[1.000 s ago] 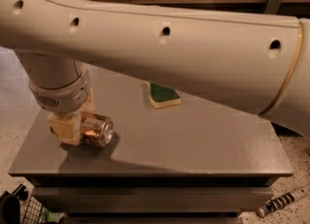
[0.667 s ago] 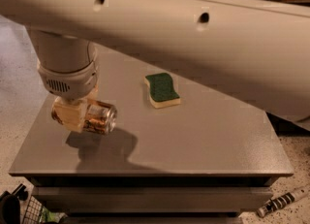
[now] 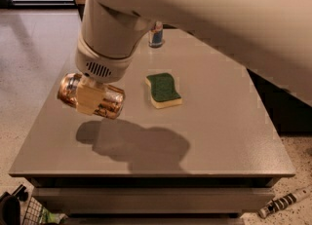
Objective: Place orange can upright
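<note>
The orange can [image 3: 109, 103], shiny orange-brown with silver ends, lies on its side in my gripper [image 3: 90, 98], held in the air above the left part of the grey table [image 3: 219, 121]. The gripper's pale fingers [image 3: 87, 100] are shut across the can's middle. The can's shadow falls on the table below and to the right. My wide cream arm fills the top of the view and hides the table's far right.
A green sponge with a yellow base [image 3: 164, 90] lies near the table's middle. A slim blue-and-silver can [image 3: 156, 35] stands upright at the far edge, partly hidden by my arm. A wire basket [image 3: 34, 212] and a striped tool [image 3: 285, 202] lie on the floor in front.
My gripper has lifted the orange can off the table's left side and holds it higher, still lying sideways. The blue can at the far edge has come into view.
</note>
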Robot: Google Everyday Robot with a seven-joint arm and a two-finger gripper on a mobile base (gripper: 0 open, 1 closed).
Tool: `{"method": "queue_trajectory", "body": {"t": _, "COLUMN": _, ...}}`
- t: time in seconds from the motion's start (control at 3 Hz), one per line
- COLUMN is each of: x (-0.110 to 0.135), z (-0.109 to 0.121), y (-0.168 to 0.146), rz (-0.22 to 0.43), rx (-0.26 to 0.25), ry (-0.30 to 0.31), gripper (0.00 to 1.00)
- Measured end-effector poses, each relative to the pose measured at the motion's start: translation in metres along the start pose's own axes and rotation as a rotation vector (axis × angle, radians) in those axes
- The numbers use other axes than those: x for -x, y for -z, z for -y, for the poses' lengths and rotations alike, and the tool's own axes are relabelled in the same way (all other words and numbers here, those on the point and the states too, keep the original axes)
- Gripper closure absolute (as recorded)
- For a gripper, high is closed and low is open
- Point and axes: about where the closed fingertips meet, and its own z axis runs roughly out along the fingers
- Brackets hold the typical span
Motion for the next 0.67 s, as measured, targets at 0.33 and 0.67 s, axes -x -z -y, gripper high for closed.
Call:
{"method": "queue_trajectory", "body": {"t": 0.33, "x": -0.0082, "z": 0.0008, "y": -0.0005, "rz": 0.153, "rx": 0.001, "ry": 0.011, "gripper": 1.0}}
{"method": "queue_trajectory", "body": {"t": 0.67, "x": -0.0058, "z": -0.0013, "y": -0.0094, "rz": 0.311, "rx": 0.017, "ry": 0.009, "gripper": 1.0}}
